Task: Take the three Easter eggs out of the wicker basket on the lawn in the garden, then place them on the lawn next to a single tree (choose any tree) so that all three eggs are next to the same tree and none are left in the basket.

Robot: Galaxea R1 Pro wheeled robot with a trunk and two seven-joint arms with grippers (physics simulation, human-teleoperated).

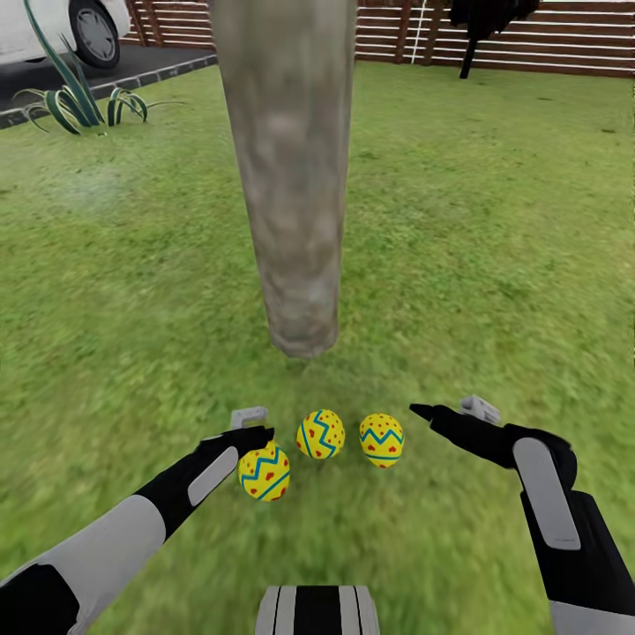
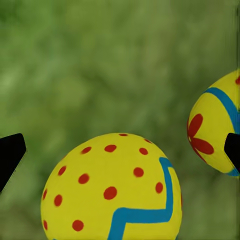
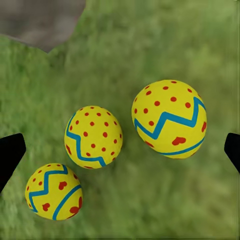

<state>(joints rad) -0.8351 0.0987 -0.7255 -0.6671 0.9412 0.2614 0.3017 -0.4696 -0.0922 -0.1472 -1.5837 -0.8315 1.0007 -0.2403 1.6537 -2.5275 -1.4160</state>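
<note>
Looking for any brand or lettering, I couldn't read a single word on anything, just the painted patterns on the three Easter eggs: blue zigzags with red dots and little red marks on yellow. They sat in a loose row on the lawn [image 1: 494, 265] right in front of the tree [image 1: 287, 176], the left egg [image 1: 264, 472] a bit nearer me, the middle egg [image 1: 320, 434] and the right egg [image 1: 382, 439] just beside each other, none touching as far as I could see. My left gripper [image 1: 253, 429] hovered right at the left egg, fingers spread wide with nothing between them but the egg below; in my left wrist view the black fingertips [image 2: 11, 155] sat at the far edges. My right gripper [image 1: 445, 410] was just beside the right egg, also wide open and gripping nothing, with all three eggs and the trunk's base showing past it. Grass was mottled green and flat. Further back were a brown slatted fence [image 1: 547, 44], a spiky plant [image 1: 75, 101] by the dark driveway [image 1: 53, 75], and part of a white car [image 1: 62, 26].
</note>
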